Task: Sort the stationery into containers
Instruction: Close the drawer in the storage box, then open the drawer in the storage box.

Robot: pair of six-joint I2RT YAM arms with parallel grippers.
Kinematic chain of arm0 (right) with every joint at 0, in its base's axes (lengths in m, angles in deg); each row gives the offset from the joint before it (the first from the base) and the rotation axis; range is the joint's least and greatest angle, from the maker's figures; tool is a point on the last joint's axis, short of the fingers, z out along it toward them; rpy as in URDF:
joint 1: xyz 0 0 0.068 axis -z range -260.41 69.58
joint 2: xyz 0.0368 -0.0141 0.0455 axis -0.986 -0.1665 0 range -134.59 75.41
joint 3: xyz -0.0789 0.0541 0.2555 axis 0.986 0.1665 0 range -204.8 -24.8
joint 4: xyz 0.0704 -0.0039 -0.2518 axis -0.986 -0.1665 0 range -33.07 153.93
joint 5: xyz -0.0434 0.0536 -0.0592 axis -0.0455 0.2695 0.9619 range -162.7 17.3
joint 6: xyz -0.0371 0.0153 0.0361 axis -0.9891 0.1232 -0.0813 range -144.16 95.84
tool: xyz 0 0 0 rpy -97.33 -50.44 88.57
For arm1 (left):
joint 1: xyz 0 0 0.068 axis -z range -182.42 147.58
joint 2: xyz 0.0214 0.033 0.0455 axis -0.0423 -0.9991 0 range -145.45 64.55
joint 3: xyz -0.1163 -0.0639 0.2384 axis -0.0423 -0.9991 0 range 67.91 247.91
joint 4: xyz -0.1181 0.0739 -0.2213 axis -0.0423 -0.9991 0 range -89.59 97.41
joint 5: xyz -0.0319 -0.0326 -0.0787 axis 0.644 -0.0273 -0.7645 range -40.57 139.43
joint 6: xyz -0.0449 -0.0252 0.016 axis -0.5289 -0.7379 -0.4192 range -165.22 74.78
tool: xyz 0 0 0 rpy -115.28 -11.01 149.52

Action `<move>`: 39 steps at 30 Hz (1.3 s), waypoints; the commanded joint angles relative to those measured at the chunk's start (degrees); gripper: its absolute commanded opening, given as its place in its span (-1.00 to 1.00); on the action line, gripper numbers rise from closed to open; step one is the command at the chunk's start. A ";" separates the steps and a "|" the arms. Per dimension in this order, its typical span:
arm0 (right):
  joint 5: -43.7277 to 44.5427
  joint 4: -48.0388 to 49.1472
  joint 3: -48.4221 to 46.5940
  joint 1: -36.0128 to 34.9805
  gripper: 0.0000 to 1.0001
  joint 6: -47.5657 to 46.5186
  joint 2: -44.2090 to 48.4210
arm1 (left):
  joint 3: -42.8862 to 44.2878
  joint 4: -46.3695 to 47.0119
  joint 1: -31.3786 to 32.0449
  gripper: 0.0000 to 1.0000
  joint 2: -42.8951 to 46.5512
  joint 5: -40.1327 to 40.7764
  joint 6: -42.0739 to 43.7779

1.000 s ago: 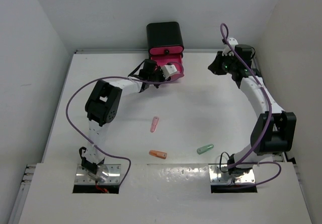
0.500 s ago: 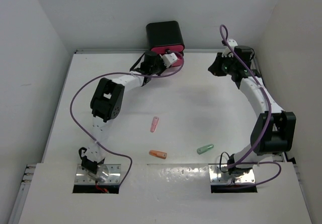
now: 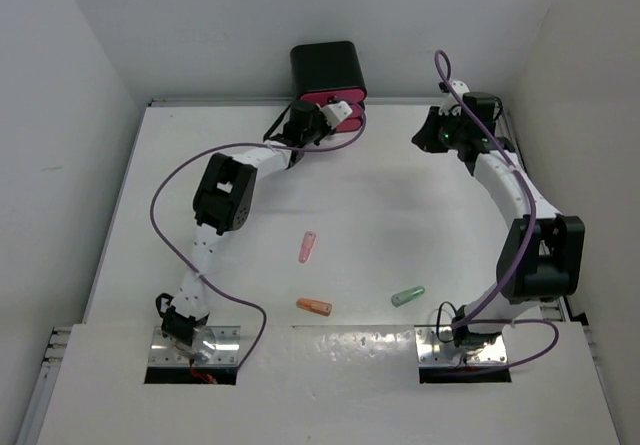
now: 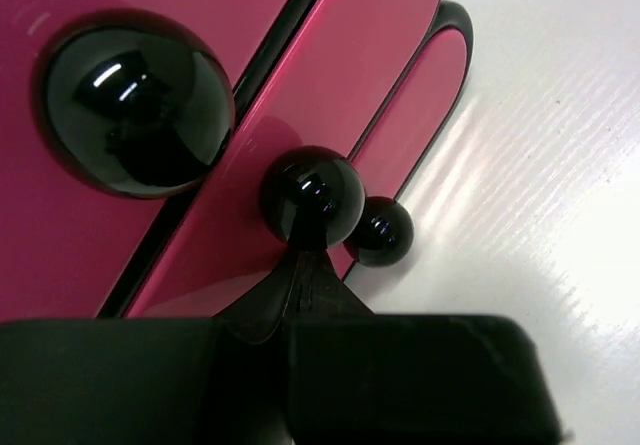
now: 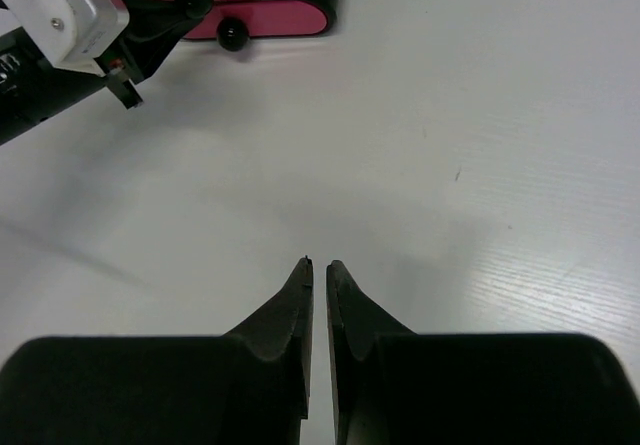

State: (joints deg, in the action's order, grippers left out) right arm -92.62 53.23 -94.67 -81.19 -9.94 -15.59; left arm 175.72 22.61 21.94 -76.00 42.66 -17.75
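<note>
Overhead view of a white worktop (image 3: 400, 205) with two robot arms reaching toward the far edge. At top centre stands a black rounded box (image 3: 328, 63) holding stacked pink drawers (image 3: 338, 99).

The left end effector (image 4: 300, 265) is at the drawer fronts. In its wrist view the two dark fingers are clenched together with nothing between them. Their joined tip meets the middle dark round knob (image 4: 312, 193). A larger knob (image 4: 135, 115) fills the upper left of that view, and a smaller knob (image 4: 381, 231) sits just right of the middle one. All drawer fronts look flush with one another.

The right end effector (image 5: 318, 265) hangs over bare worktop at the upper right of the overhead view, well apart from the box. Its fingers are almost fully clenched, with a thin slit between the tips, grasping nothing.

Three sticks of stationery lie loose on the worktop in the lower middle of the overhead view:
- A pink stick (image 3: 307, 247) lies nearest the centre.
- An orange stick (image 3: 314, 306) lies below the pink one.
- A green stick (image 3: 407, 295) lies to the right of the orange one.
</note>
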 commanded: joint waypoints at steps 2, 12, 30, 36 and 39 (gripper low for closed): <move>-0.73 2.52 0.00 -1.07 -0.81 2.30 -2.24 | -3.46 7.47 -1.07 -1.00 5.53 -2.28 3.47; -0.12 2.53 -2.12 -1.95 -0.76 3.10 -4.89 | -29.45 6.07 0.42 -0.68 26.28 -10.72 17.87; -1.54 23.44 5.79 -9.06 -0.24 20.70 -10.07 | -37.06 -6.47 -7.39 -0.01 43.60 9.32 -5.93; 10.14 24.21 5.78 -22.84 0.02 -19.34 -11.65 | -35.57 -18.42 -12.57 -0.01 47.91 12.04 -13.21; 18.32 32.73 10.70 -28.39 0.19 -48.90 -14.02 | -33.11 -24.59 -16.70 -0.01 48.79 11.68 -15.51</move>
State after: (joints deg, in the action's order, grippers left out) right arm -84.05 76.53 -87.26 -106.09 -26.51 -27.24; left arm 139.26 6.39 8.76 -29.78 53.11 -27.87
